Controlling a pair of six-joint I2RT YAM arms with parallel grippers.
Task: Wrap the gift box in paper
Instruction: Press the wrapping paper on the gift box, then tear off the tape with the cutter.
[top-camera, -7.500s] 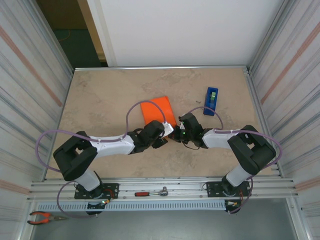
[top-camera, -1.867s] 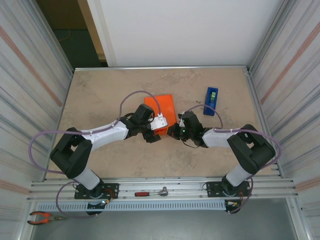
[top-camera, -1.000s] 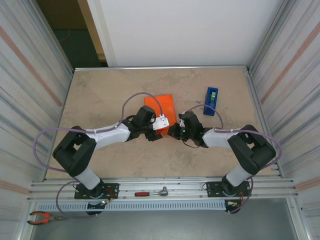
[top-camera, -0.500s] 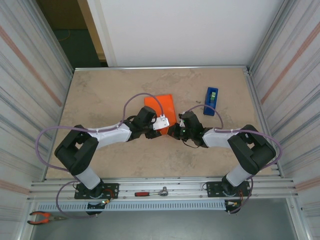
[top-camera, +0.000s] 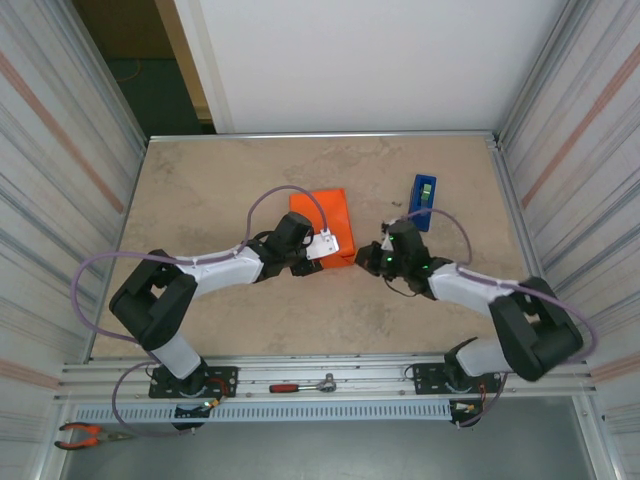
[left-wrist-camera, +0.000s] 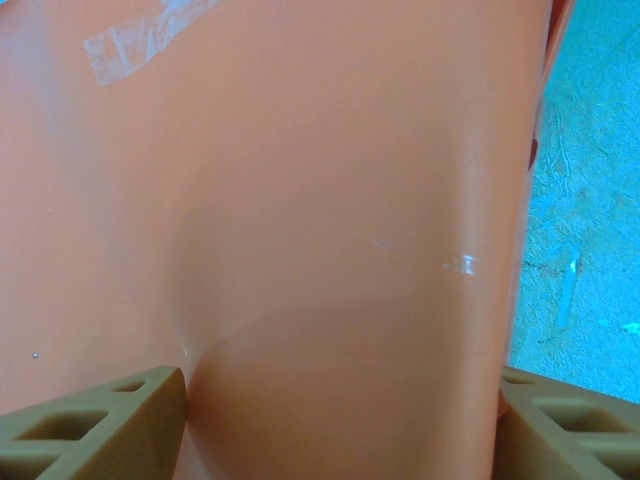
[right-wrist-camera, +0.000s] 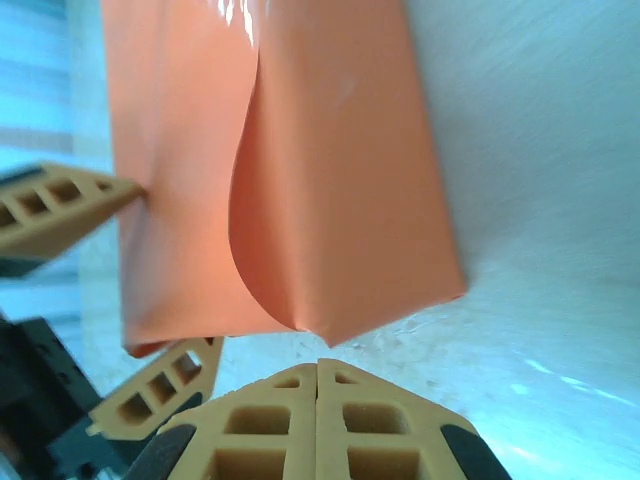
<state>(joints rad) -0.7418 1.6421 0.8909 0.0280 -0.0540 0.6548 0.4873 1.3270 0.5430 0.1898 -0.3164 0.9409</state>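
Beige stone-patterned table (top-camera: 200, 190) fills the floor between ribbed metal walls (top-camera: 60, 180), with a white panel (top-camera: 360, 60) behind it at 12 o'clock. We see the gift box (top-camera: 322, 215) lying flat at the centre of the table, fully covered in orange paper (left-wrist-camera: 320, 200). A strip of clear tape (left-wrist-camera: 150, 40) sits on the paper, and on the right wrist view a curved flap (right-wrist-camera: 250, 190) overlaps the top face.

We find the left gripper (top-camera: 322, 256) at the 6 o'clock end of the gift box, its arm reaching in from 8 o'clock. Its jaws stand wide with the box between them, and each of its tan fingers (left-wrist-camera: 90, 425) presses against the paper on one side, so it grips the gift box.

We see the right gripper (right-wrist-camera: 318, 375) at 4 o'clock of the gift box, just apart from its near corner. Its two fingers are pressed together and hold nothing.

At 3 o'clock of the gift box, well apart from it, stands a blue tape dispenser (top-camera: 423, 202). On the metal rail at 6 o'clock lies a red-handled wrench (top-camera: 300, 386), and at 7 o'clock a pair of orange-handled pliers (top-camera: 85, 435).
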